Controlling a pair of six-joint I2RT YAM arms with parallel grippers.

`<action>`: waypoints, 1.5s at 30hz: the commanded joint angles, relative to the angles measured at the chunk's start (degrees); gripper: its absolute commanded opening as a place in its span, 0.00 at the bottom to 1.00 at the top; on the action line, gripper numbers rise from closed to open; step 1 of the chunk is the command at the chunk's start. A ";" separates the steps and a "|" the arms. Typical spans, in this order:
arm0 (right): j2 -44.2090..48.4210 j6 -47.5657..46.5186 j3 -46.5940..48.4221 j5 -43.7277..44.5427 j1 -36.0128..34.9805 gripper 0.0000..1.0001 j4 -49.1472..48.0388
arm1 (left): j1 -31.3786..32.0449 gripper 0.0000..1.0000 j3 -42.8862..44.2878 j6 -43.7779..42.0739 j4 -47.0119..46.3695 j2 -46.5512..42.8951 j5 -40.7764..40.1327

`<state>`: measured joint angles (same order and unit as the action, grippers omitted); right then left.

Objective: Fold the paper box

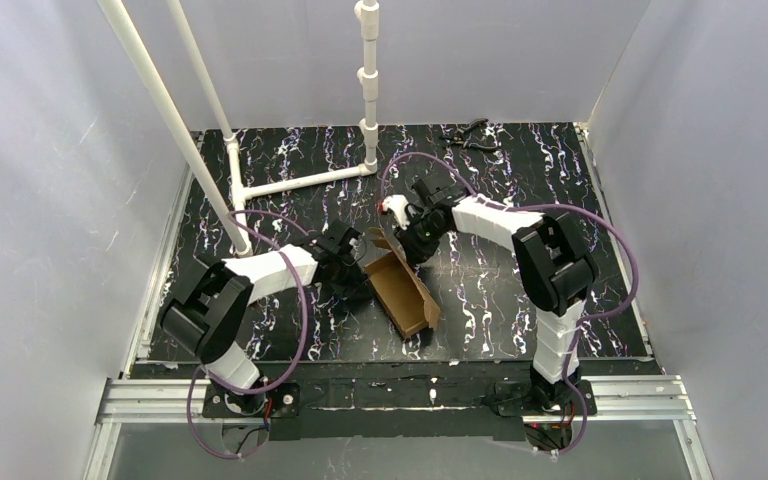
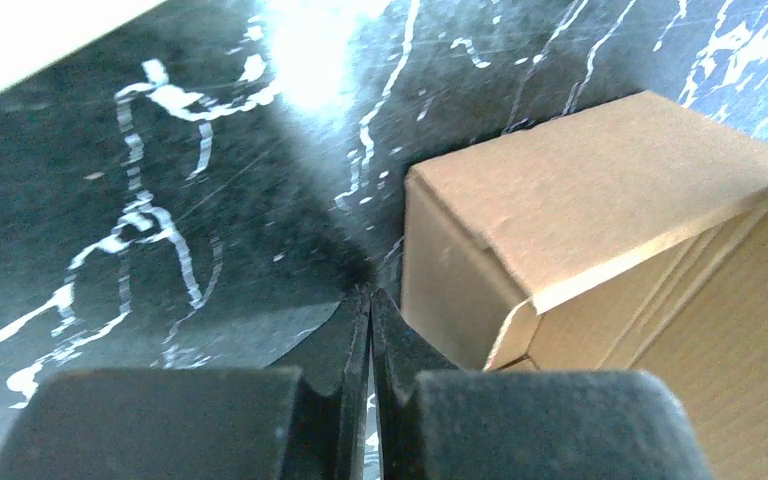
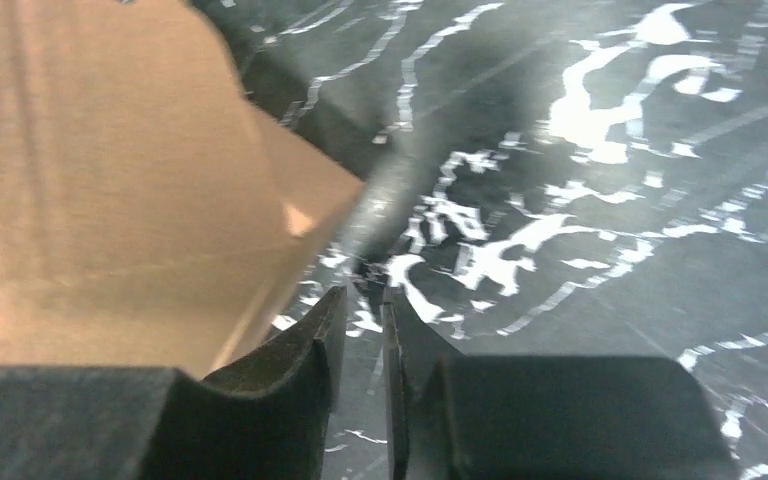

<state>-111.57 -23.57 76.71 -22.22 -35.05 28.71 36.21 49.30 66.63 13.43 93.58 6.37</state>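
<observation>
A white pipe frame (image 1: 290, 185) stands at the far left of the black, white-veined table (image 1: 520, 290), with one slanted pole coming down behind the left arm's forearm. The left gripper (image 2: 370, 295) points down at the tabletop with its fingers pressed together and nothing between them. A corner of the paper box (image 2: 570, 210) sits just beside its tips, on their right.

In the overhead view the paper box (image 1: 405, 295) lies slanted between the two arms near the middle of the table. It is a shallow brown trough with its open side up (all its faces are plain brown cardboard), and a flap rises at its far end.

The right gripper (image 1: 412, 240) hangs just right of that far end. From its wrist camera the jaws stand a narrow slit apart, with only table showing through. The cardboard flap (image 3: 110, 180) fills the view to one side of the fingers (image 3: 310, 340), and I cannot tell whether it touches them.

A small black hand tool (image 1: 470, 135) lies at the back right, well apart from the box.
</observation>
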 commanded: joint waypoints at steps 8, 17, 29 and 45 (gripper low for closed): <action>9.57 -1.37 5.62 3.41 6.02 0.49 4.50 | -0.41 0.12 -8.26 -8.27 5.02 -16.20 -7.18; 21.94 -3.81 9.71 -10.19 6.31 0.97 14.51 | -0.35 0.27 -8.21 -23.29 -2.11 -20.50 -4.81; 26.18 -2.33 8.58 -11.01 -0.11 0.98 20.11 | -6.05 0.96 -11.13 -33.45 -13.07 -26.39 3.21; 24.27 0.36 8.73 0.27 -11.00 0.98 19.17 | -6.32 0.94 -11.40 -25.21 -18.09 -22.61 7.09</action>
<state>-87.07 -24.18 85.01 -27.53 -43.79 48.86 29.91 38.83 40.64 -3.75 72.60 13.15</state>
